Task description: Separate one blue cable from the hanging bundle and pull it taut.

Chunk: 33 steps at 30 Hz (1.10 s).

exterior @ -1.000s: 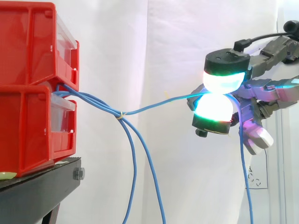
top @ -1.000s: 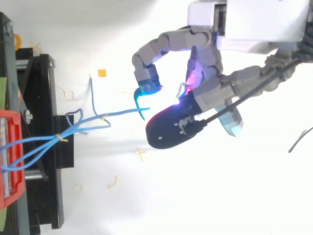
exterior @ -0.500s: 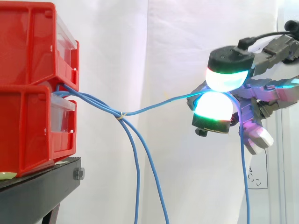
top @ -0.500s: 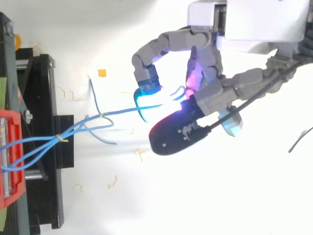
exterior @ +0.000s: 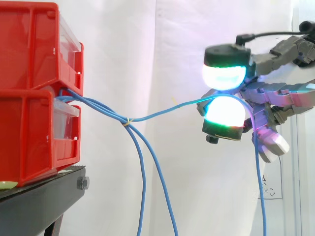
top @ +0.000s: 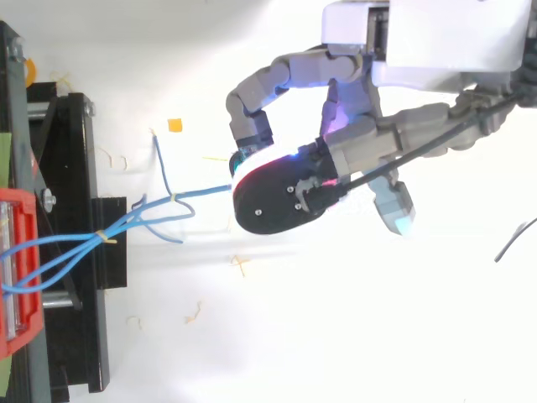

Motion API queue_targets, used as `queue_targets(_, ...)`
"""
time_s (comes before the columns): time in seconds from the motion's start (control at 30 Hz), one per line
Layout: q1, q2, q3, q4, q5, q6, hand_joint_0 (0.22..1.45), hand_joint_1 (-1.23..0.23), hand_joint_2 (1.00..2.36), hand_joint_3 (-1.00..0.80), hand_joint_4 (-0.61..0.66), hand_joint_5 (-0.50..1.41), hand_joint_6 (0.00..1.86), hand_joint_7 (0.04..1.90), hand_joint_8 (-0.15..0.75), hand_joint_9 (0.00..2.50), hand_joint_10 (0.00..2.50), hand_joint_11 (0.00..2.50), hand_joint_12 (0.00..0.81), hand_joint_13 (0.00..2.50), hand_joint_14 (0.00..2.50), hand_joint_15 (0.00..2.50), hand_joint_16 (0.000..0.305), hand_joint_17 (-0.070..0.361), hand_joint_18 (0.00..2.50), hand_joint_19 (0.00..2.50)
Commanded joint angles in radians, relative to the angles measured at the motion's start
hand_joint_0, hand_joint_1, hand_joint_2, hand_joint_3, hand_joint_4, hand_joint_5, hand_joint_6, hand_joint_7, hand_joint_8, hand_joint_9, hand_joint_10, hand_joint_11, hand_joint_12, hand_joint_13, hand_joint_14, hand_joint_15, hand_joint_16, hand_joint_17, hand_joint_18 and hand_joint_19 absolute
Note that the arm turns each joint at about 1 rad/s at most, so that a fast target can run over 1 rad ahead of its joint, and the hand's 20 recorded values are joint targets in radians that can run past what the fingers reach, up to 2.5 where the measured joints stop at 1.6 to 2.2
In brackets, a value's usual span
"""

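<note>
1. Now seeing the hand (exterior: 275, 96) hovering before the white curtain (exterior: 172, 39), well apart from the red bins (exterior: 29, 88) and from the black stand (exterior: 44, 196) under them.
2. Following one blue cable (exterior: 162, 112) out of the gap between the two stacked bins, rising gently toward the hand and meeting it on the side facing the bins.
3. Noticing only a slight bow in this stretch, so looking nearly taut but not fully straight.
4. Not being able to tell whether the hand is clamping the cable or only carrying it.
5. Finding the loose tail (exterior: 257, 187) of the same cable dropping straight down just behind the hand, on the side away from the bins, and leaving the lower edge of the side view.
6. Finding a yellow tie (exterior: 127, 121) binding the cables together, between the hand and the bins and nearer to the bins.
7. Seeing the rest of the bundle (exterior: 141, 187) hanging down from the tie, lower than the hand and well apart from it.
8. Looking from above, seeing the cable passing under the hand (top: 369, 143), and a small orange scrap (top: 174, 125) lying between the hand and the stand, near the cable.
</note>
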Motion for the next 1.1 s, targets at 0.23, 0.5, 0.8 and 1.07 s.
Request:
queue_targets(0.23, 0.0, 0.0, -0.001, 0.0, 0.0, 0.0, 0.78, -0.71, 1.02, -0.28, 0.01, 0.15, 0.5, 1.29, 0.074, 1.93, 0.01, 0.27, 0.238, 1.24, 0.01, 0.39, 0.049, 0.11, 0.84, 0.64)
queue_targets(0.5, 0.0, -0.001, -0.001, 0.0, 0.0, 0.003, 0.77, -0.74, 1.02, -0.21, -0.01, 0.15, 0.5, 1.29, 0.092, 1.92, 0.01, 0.28, 0.235, 1.23, 0.01, 0.4, 0.048, 0.109, 0.84, 0.63)
queue_targets(0.8, -0.003, 0.0, -0.001, 0.0, 0.0, 0.006, 0.76, -0.76, 1.02, -0.12, -0.04, 0.15, 0.5, 1.29, 0.091, 1.91, 0.01, 0.27, 0.233, 1.24, 0.02, 0.39, 0.048, 0.107, 0.85, 0.62)
queue_targets(1.07, -0.003, 0.0, -0.031, 0.0, 0.0, 0.003, 0.76, -0.76, 1.02, -0.11, -0.04, 0.15, 0.51, 1.29, 0.09, 1.92, 0.01, 0.28, 0.232, 1.24, 0.01, 0.39, 0.048, 0.107, 0.85, 0.62)
